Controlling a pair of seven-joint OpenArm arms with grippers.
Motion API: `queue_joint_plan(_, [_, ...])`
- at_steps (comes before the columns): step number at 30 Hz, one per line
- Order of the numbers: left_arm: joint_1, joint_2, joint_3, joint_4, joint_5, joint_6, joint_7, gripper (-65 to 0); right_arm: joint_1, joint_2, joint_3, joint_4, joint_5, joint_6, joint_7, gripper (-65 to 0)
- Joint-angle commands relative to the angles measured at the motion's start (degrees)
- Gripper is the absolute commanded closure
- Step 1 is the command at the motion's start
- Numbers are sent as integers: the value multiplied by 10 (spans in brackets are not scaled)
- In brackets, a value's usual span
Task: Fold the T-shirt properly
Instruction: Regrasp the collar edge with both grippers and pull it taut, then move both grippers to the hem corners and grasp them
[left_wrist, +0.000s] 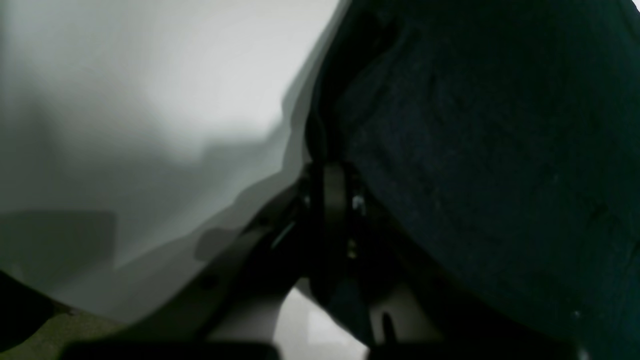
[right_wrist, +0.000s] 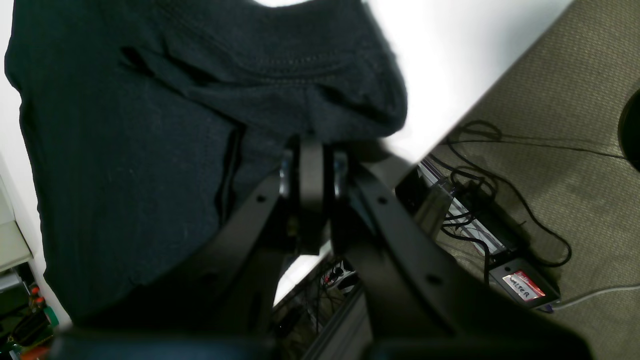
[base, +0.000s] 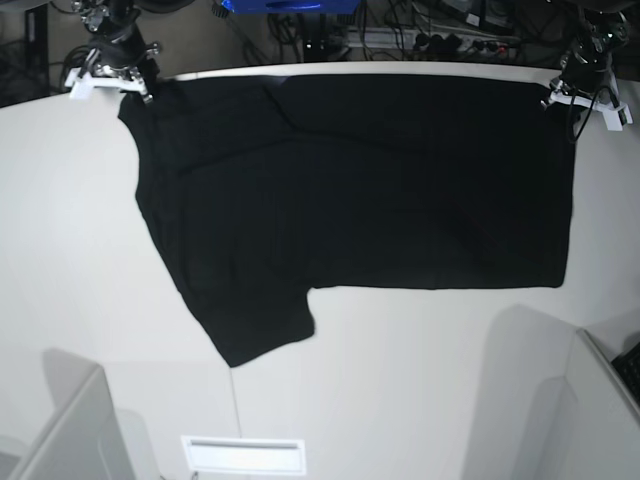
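T-shirt (base: 380, 190) spread black-side-up across far half of worktop (base: 420, 380), top edge along far edge, 1 sleeve trailing toward near-left. Right gripper (base: 110, 70) clenched on cloth at far-left corner; left gripper (base: 585, 90) clenched on cloth at far-right corner. Judgement: shirt seemingly folded once lengthwise; sleeve tuck and further folds left. No print visible.

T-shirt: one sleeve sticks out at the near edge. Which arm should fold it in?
Probably right. Its gripper pinches the T-shirt corner on the sleeve's side; the left gripper holds the opposite corner, far across.
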Motion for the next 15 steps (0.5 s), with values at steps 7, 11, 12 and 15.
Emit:
queue_joint_plan(7, [8, -4, -4, 3, 16, 6, 19, -64, -5, 2, 6, 15, 4, 4, -13, -111])
queue_joint_plan(11, [9, -4, -8, 17, 16, 5, 19, -341, -16, 1, 7, 48, 5, 4, -4, -239])
queue_joint_plan(12, [15, -4, -19, 29, 16, 5, 19, -390, -17, 1, 7, 54, 5, 4, 3, -237])
queue_joint_plan(15, [13, 8, -72, 74, 15, 5, 19, -497, -21, 3, 7, 66, 4, 3, 24, -237])
